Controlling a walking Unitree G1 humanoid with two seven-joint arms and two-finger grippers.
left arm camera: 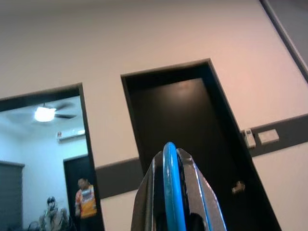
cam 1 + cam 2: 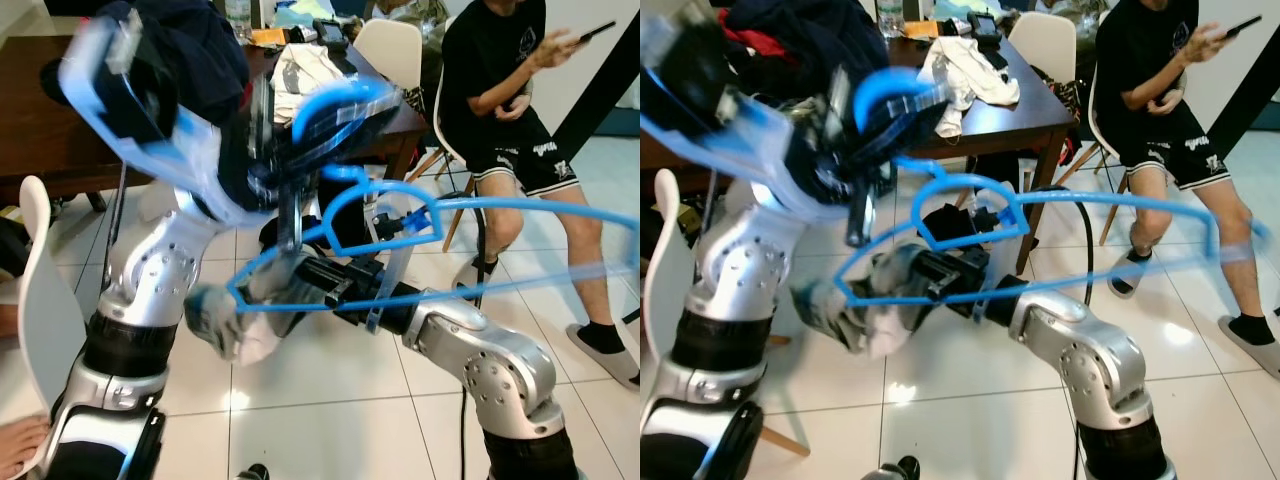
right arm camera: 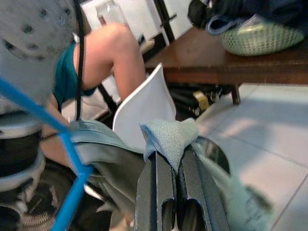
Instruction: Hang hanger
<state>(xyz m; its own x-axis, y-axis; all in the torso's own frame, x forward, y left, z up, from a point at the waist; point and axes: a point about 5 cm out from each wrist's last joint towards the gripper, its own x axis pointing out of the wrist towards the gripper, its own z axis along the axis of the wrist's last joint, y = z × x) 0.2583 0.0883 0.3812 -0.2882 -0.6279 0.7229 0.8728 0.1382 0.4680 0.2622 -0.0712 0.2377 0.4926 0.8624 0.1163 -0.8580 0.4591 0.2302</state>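
White floor tiles point(image 2: 330, 400) and a dark brown wooden counter point(image 2: 40, 120) piled with clothes set the room, with a seated person point(image 2: 510, 90) in black holding a phone beyond it.

Left pincer point(image 1: 171, 192): its two black fingers are together on the curved hook of the blue plastic hanger point(image 2: 470, 205), which in the left wrist view runs up between them toward a wall and a dark doorway point(image 1: 187, 144). Out from there, the hanger's triangular frame spreads across the robot's front, one long shoulder reaching toward the person's knees.

Right pincer point(image 3: 168, 168): it is clamped on a fold of pale grey-green cloth point(image 3: 168, 137), a bundle that hangs at the hanger's lower left corner beside a white chair point(image 3: 144, 108). The blue bar passes just beside it.

My judgement of the risks: the hook is pinched on a thin round section, so it could twist or slip out if the arm swings fast, and the blur suggests quick motion. The long arm of the hanger could strike the person or the counter's corner. The cloth, held by a small fold only, may slide out of the right pincer.

Pose: the left arm point(image 2: 150, 270) is raised high and bent, forearm lifted toward the head camera. The right arm point(image 2: 480, 350) is low, elbow bent, forearm reaching across the body to the left.
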